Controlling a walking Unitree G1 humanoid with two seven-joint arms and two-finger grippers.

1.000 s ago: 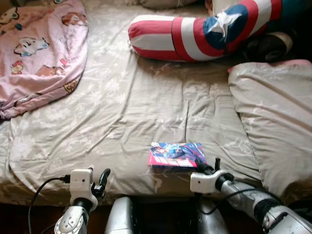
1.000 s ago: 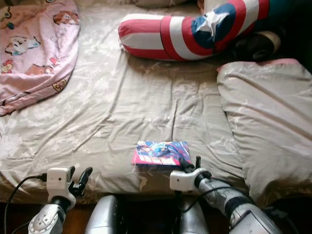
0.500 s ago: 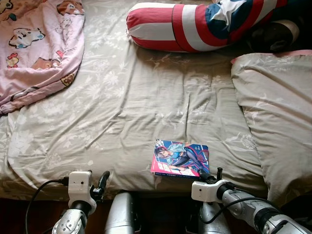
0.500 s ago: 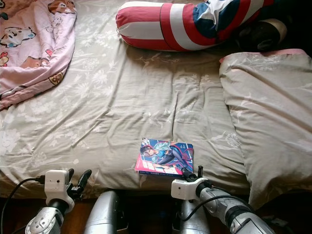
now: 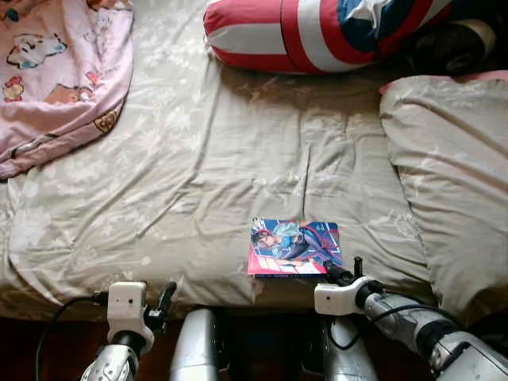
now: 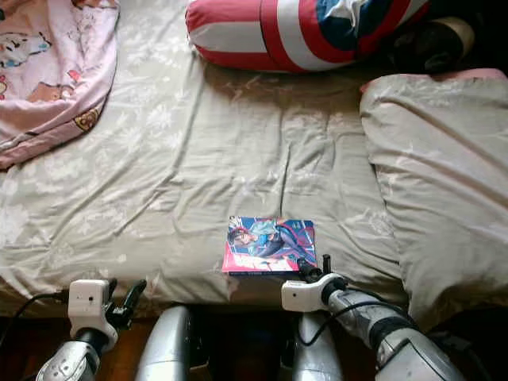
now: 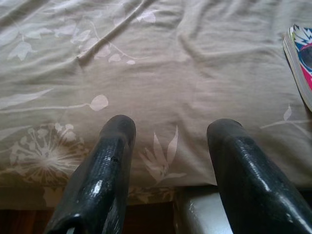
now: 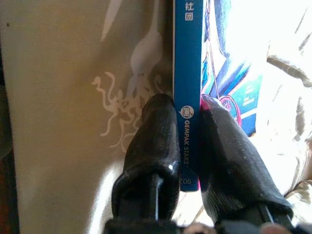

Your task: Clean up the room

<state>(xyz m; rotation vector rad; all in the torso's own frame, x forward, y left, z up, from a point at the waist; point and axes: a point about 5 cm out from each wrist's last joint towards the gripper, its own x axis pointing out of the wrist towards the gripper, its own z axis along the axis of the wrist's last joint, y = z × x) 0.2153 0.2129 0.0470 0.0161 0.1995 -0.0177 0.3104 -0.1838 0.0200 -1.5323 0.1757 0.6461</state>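
A paperback book point(image 5: 295, 247) with a bright pink and blue comic cover lies on the grey bed sheet point(image 5: 159, 175), close to the bed's front edge. My right gripper point(image 5: 343, 271) is at the book's near right corner. In the right wrist view its two black fingers point(image 8: 158, 131) press on either side of the book's blue spine point(image 8: 187, 58), so it is shut on the book. My left gripper point(image 5: 165, 298) hangs at the bed's front edge, left of the book, open with only sheet between its fingers point(image 7: 114, 146). The book's edge point(image 7: 300, 58) is off to its side.
A pink cartoon blanket point(image 5: 55, 71) covers the far left of the bed. A red, white and blue bolster point(image 5: 317, 32) lies across the back. A grey pillow point(image 5: 452, 175) fills the right side. Dark floor lies below the bed's front edge.
The whole picture has shifted a little with the camera. The right gripper has stayed at the book's near right corner. The left arm sits slightly lower in view.
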